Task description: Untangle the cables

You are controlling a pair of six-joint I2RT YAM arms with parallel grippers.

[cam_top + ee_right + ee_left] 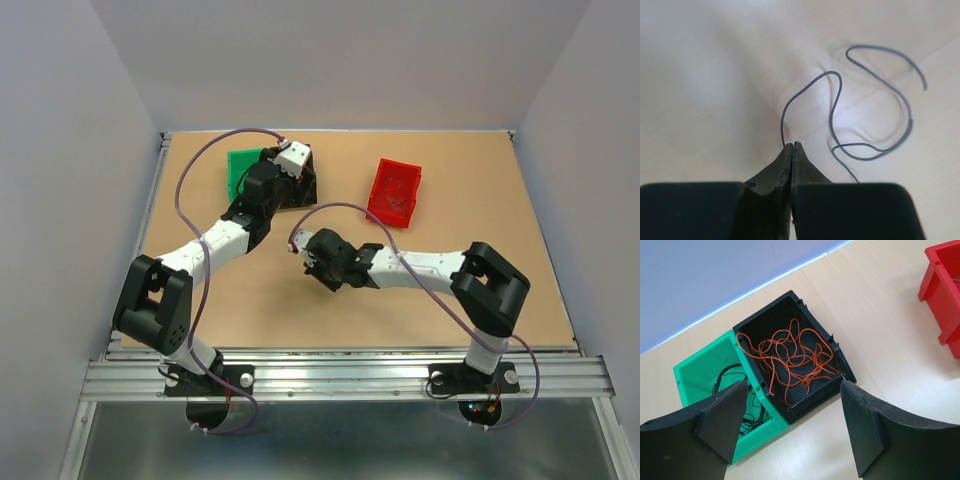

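My right gripper (792,145) is shut, its tips pinching the end of a thin dark curly cable (782,125) that loops out over the table. In the top view this gripper (305,258) is low over the middle of the table. My left gripper (792,390) is open and empty, held above two bins at the back left, where the top view (285,165) also shows it. A black bin (840,371) holds a tangle of orange cables (790,357). A green bin (700,371) beside it holds thin black cables (727,375).
A red bin (395,190) stands at the back right of the table; its corner shows in the left wrist view (945,295). The black and green bins touch side by side. Grey walls close in the table on three sides.
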